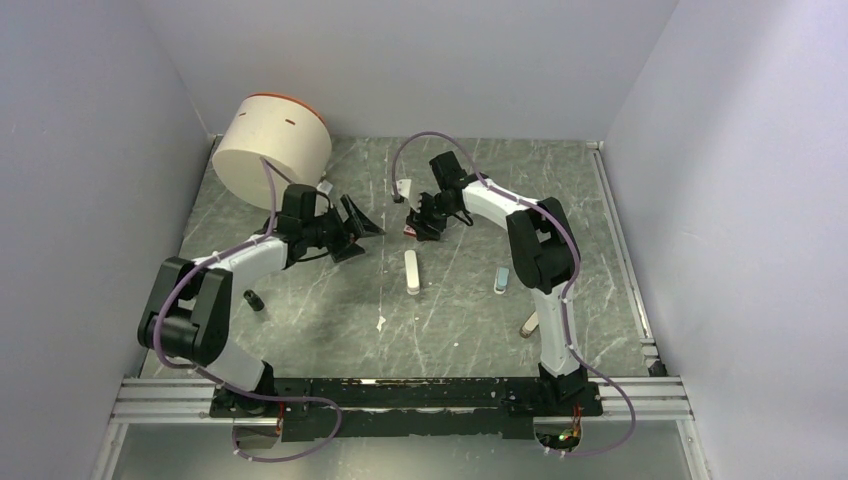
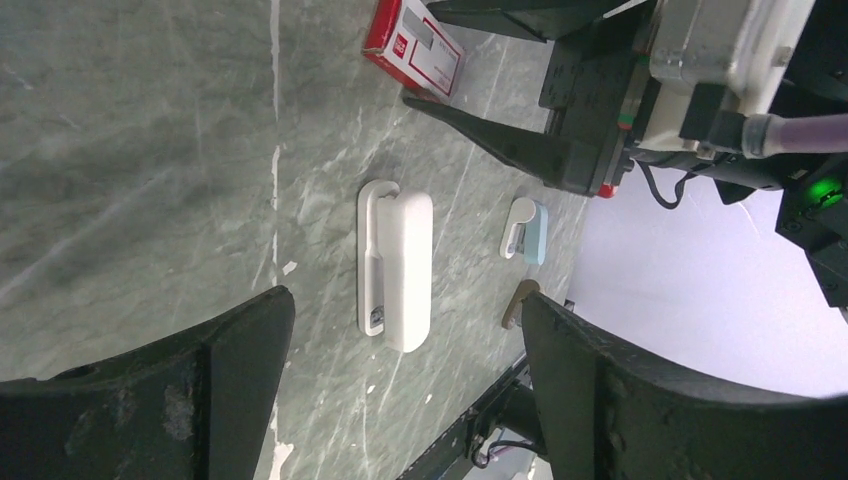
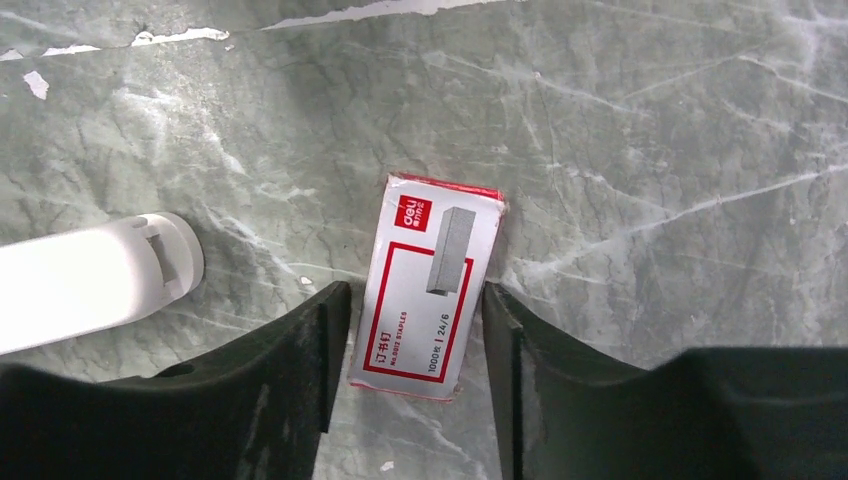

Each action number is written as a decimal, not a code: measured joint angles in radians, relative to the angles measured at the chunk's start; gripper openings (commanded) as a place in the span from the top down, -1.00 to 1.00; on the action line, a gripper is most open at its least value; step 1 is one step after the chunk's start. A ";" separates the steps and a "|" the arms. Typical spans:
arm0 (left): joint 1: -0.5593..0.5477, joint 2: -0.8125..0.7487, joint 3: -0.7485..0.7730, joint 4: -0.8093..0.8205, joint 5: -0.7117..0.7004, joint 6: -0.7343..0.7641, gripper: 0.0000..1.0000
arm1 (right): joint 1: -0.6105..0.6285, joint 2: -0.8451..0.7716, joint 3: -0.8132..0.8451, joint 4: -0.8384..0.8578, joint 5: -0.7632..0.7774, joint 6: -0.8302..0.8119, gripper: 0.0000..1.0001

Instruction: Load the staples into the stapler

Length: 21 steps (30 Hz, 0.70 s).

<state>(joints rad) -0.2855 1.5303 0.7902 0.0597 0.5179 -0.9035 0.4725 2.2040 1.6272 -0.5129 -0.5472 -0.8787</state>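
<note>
The task is only beginning: the right hand [image 3: 412,292] is bracketing the staples [image 3: 430,290] unclamped, the left hand [image 2: 405,300] is hovering wide open, and the stapler [image 2: 396,268] is lying untouched.

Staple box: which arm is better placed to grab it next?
Right. The right gripper straddles the staple box, a finger on each side; the left gripper hangs open facing the stapler instead.
</note>
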 measured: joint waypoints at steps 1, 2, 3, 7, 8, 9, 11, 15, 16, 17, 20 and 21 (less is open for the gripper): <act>-0.005 0.009 0.002 0.007 0.000 -0.005 -0.81 | 0.000 0.000 0.000 -0.001 -0.003 -0.001 -0.17; -0.014 0.024 0.006 0.018 0.000 -0.012 -0.82 | 0.000 0.000 0.000 0.000 -0.005 -0.001 -0.16; -0.021 0.037 0.012 0.023 0.000 -0.018 -0.81 | 0.000 0.000 0.000 0.001 -0.006 0.000 -0.16; -0.044 0.090 0.054 0.038 -0.016 -0.038 -0.35 | 0.000 -0.003 -0.019 0.039 -0.017 0.009 -0.01; -0.047 0.103 0.066 0.043 -0.023 -0.043 -0.29 | 0.000 -0.005 -0.028 0.053 -0.023 0.010 0.03; -0.050 0.117 0.080 0.048 -0.029 -0.047 -0.26 | 0.000 -0.007 -0.035 0.065 -0.029 0.011 0.05; -0.052 0.145 0.105 0.059 -0.046 -0.051 -0.18 | 0.001 -0.010 -0.044 0.076 -0.038 0.004 0.07; -0.055 0.201 0.126 0.098 -0.069 -0.058 -0.17 | 0.001 -0.021 -0.067 0.095 -0.051 -0.026 0.12; -0.058 0.215 0.128 0.109 -0.071 -0.058 -0.18 | 0.001 -0.024 -0.072 0.100 -0.056 -0.038 0.15; -0.063 0.229 0.133 0.117 -0.071 -0.058 -0.19 | 0.000 -0.026 -0.076 0.102 -0.060 -0.050 0.16; -0.087 0.286 0.160 0.135 -0.074 -0.059 -0.18 | -0.001 -0.026 -0.076 0.100 -0.068 -0.075 0.16; -0.097 0.307 0.175 0.139 -0.077 -0.058 -0.18 | -0.001 -0.026 -0.076 0.097 -0.071 -0.083 0.16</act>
<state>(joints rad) -0.3820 1.8378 0.9649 0.1986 0.4412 -0.9619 0.4713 2.1780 1.5517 -0.4156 -0.6178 -0.9619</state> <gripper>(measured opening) 0.594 0.449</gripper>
